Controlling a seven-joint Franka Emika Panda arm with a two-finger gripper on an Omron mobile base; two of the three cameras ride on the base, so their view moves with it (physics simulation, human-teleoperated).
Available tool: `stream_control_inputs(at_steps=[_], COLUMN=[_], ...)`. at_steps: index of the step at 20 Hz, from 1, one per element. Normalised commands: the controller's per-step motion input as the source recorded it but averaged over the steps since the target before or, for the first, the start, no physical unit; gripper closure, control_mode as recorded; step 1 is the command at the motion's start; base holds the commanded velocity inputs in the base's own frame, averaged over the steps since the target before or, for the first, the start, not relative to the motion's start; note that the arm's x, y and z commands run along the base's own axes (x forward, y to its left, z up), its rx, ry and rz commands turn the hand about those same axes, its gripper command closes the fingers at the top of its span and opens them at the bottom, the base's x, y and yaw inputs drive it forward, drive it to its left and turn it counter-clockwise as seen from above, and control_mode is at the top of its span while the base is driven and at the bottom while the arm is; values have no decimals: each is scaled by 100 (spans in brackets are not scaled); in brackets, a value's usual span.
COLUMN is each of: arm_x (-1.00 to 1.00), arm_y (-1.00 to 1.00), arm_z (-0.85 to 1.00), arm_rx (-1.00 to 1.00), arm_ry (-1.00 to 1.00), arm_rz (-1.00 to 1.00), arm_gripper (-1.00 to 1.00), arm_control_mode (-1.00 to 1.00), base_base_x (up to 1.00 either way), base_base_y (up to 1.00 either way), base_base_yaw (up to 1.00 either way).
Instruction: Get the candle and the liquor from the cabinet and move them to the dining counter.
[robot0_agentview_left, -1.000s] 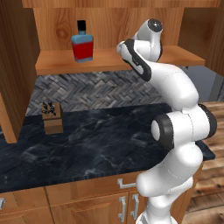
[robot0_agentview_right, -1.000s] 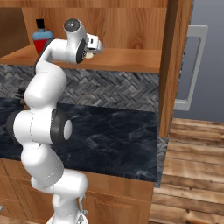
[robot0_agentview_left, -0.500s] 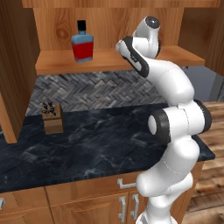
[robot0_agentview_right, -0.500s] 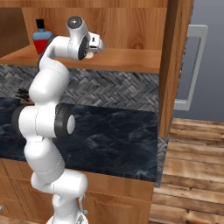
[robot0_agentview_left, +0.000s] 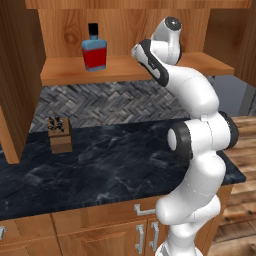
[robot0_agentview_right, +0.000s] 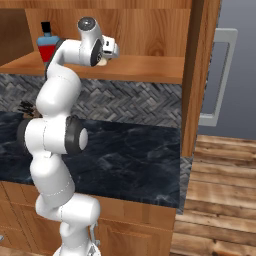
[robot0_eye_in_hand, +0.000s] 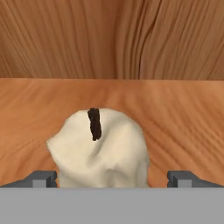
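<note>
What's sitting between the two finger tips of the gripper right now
The candle stands between the open gripper's finger tips on the cabinet shelf, as the hand view shows; neither tip visibly touches it.

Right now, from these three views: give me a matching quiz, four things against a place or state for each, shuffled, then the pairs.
Things:
1. candle
2. liquor bottle
3. knife block
4. gripper

Places or states:
A. on the black counter, below the shelf
B. open, one fingertip on each side of the candle
C. upright at the left of the cabinet shelf
D. on the shelf, right in front of the hand camera

Pairs: 1-D, 2-C, 3-A, 4-B
</note>
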Motion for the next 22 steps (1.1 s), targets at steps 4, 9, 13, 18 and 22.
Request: stream_control_inputs(at_steps=[4,9,13,18,22], arm_x=[0,0,0,0,0], arm_y=[4,5,3,0,0], arm_z=[-7,-10,-11,-23,-15], arm_rx=[0,0,0,0,0], arm_ry=[2,3,2,0,0], arm_rz=[0,0,0,0,2], arm_gripper=[-100,100,100,100,100], arm_control_mode=[-100,-100,-100,-100,-100], base_base_x=[0,0,0,0,0], base_base_y=[0,0,0,0,0], base_base_yaw=[0,0,0,0,0])
